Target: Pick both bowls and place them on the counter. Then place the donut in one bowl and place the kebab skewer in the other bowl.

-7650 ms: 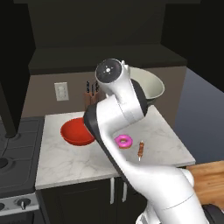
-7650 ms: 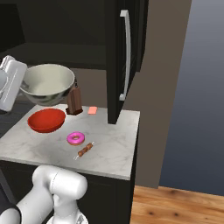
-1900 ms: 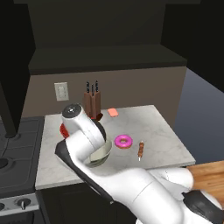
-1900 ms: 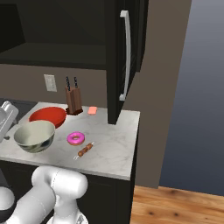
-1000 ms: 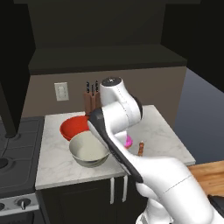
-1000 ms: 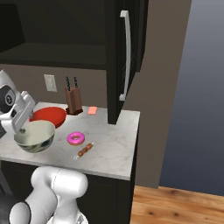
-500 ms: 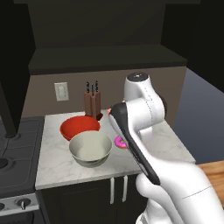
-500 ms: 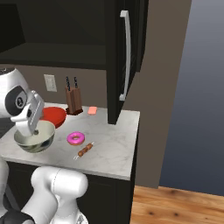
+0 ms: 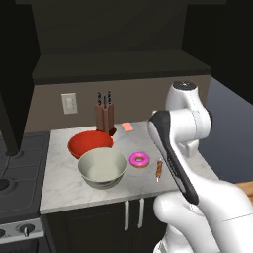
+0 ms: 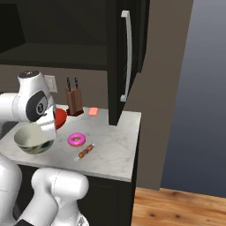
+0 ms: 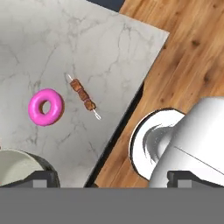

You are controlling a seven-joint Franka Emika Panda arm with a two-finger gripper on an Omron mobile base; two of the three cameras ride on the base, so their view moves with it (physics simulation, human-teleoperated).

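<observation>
Both bowls stand on the desk (image 9: 64, 185). The red bowl (image 9: 90, 144) sits at the back, the grey bowl (image 9: 102, 168) in front of it, their rims touching or nearly so. Neither bowl holds anything yet. You may judge the first half of the task done and the filling not begun.

The donut (image 9: 139, 159) lies flat on the desk, just beside the grey bowl at its 3 o'clock in the left base view. The skewer (image 9: 159, 169) lies a little further on at 3 o'clock, apart from the donut and near the desk's front edge.

Gripper (image 11: 113, 178): its two tips show at the bottom corners of the hand view, spread to full width, with nothing between them. It hangs above the desk, looking down.

The relation your next move turns on, from the hand view: the donut (image 11: 46, 106) lies at about 10 o'clock from the gripper, and the skewer (image 11: 84, 96) at about 11 o'clock, between the donut and the desk edge. The skewer's long axis runs from 11 to 5 o'clock in that view. The grey bowl's rim (image 11: 17, 168) shows at the lower left, close under the left tip.

Judgement: the donut is likely the next pick, since its bowl is right beside it. You would need to bring the gripper over it and down. Risk: the skewer is thin and lies flat, so a later grasp across its axis leaves little margin.
</observation>
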